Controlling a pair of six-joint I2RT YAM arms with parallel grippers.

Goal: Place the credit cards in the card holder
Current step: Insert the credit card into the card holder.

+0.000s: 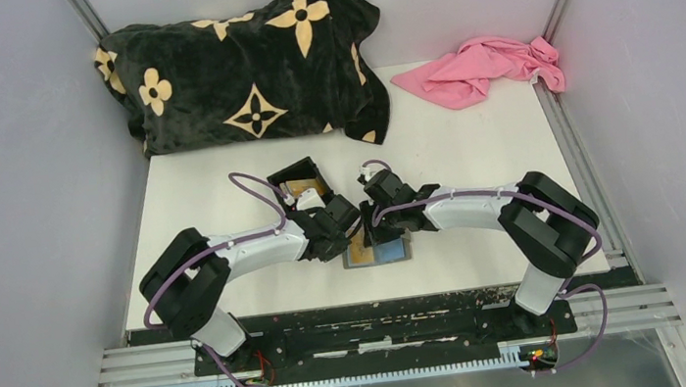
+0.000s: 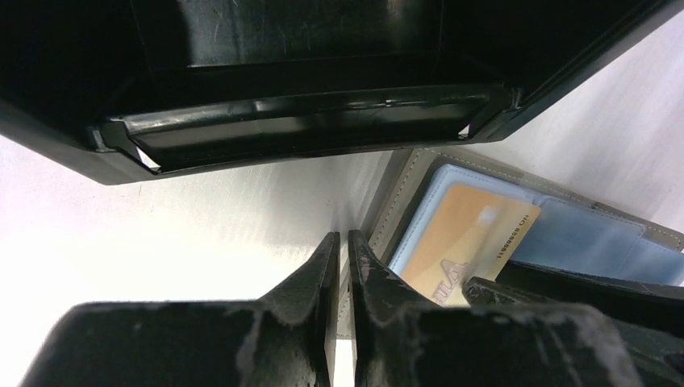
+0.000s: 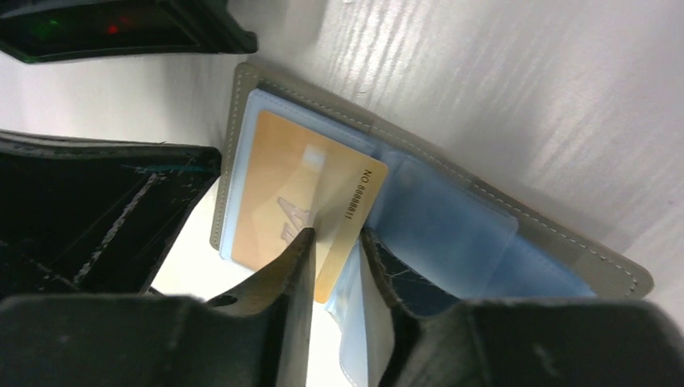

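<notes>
The grey card holder (image 1: 396,252) lies open on the white table between both grippers, its blue inner slots facing up. A gold credit card (image 3: 298,193) lies on its left half, partly under a clear sleeve; it also shows in the left wrist view (image 2: 460,234). My right gripper (image 3: 335,235) is narrowly open, with the card's lower corner and the clear sleeve between its fingers. My left gripper (image 2: 340,235) is shut, its tips at the holder's left grey edge (image 2: 403,185). In the top view the left gripper (image 1: 348,237) and right gripper (image 1: 373,232) meet over the holder. Another gold card shows in the black box.
An open black plastic box (image 1: 303,181) stands just behind the left gripper and fills the top of the left wrist view (image 2: 306,81). A black blanket with tan flowers (image 1: 245,67) lies at the back left and a pink cloth (image 1: 487,67) at the back right.
</notes>
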